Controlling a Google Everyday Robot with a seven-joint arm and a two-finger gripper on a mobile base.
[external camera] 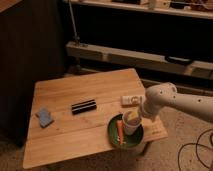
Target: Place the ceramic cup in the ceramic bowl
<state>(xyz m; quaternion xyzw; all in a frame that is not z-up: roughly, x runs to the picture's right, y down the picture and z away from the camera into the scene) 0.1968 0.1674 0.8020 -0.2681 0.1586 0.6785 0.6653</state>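
The ceramic cup (131,123), a pale whitish tumbler, stands upright inside the dark green ceramic bowl (114,133) at the front right of the wooden table (75,130). An orange carrot-like stick (120,131) lies in the bowl to the cup's left. My gripper (137,116) at the end of the white arm (170,100) is at the cup's upper right rim, reaching in from the right.
A black rectangular bar (83,106) lies mid-table. A blue sponge (44,117) sits near the left edge. A small white packet (131,100) lies behind the bowl at the right edge. Dark shelving stands behind the table; cables lie on the floor at right.
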